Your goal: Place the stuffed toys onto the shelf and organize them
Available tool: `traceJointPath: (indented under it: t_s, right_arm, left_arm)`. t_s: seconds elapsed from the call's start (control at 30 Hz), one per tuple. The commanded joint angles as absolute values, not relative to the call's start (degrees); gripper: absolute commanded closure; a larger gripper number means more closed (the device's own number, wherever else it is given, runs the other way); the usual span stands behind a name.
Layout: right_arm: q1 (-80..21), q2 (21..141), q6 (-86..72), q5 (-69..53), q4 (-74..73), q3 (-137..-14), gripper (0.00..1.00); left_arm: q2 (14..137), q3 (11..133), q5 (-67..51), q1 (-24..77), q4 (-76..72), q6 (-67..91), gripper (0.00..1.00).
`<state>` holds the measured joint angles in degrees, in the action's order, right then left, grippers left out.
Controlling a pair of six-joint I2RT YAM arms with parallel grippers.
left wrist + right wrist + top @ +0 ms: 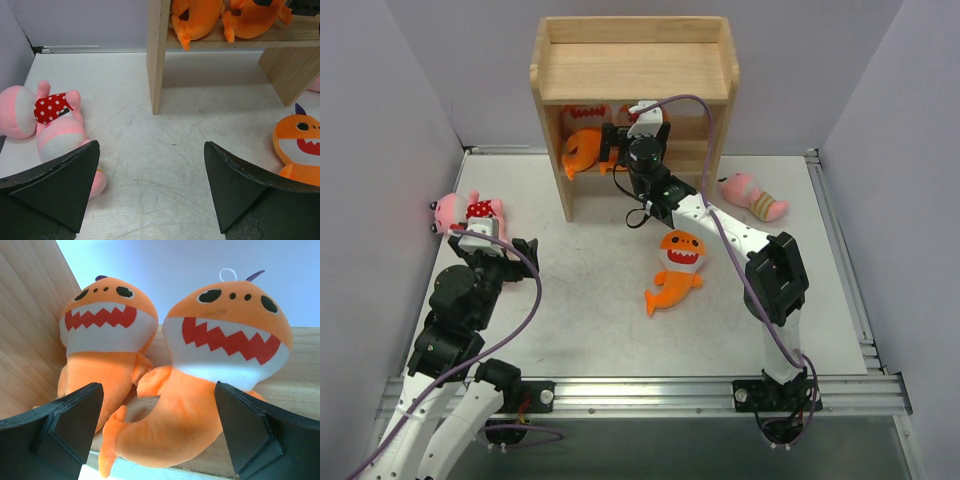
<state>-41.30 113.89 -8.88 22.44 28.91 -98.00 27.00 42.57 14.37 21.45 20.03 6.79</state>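
The wooden shelf (632, 60) stands at the back. Two orange fish toys sit side by side on its middle tier, the left fish (102, 335) and the right fish (230, 340). My right gripper (157, 430) is open inside the shelf (616, 142), its fingers on either side of the right fish's body. A third orange fish (678, 268) lies on the table. A pink polka-dot doll (465, 212) lies at the far left; my left gripper (150, 190) is open and empty just right of the doll (50, 125). A pink striped doll (752, 195) lies right of the shelf.
Something red and white (585, 110) shows in shadow on the shelf's middle tier. The shelf's left side panel (157, 50) stands ahead of my left gripper. Grey walls close in the table on the left, right and back.
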Motion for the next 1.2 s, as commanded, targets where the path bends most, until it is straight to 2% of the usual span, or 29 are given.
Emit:
traceJointPath:
  t_s: [0.0,0.87,1.17]
  right_arm:
    - [-41.66,111.89,-8.26,22.15,30.5,-100.2,0.01]
    - [-43.5,105.74,-5.98,19.78,25.23,-100.28,0.01]
    - [-44.03,96.96,-10.8,24.34,16.71,-92.65,0.01]
  left_arm:
    - [26.54,42.8,14.33,21.8,19.51,6.33,0.06]
    - [26.54,42.71,14.06,21.71,19.6,6.42,0.06]
    - [26.63,42.71,13.71,21.71,19.42,6.59,0.06]
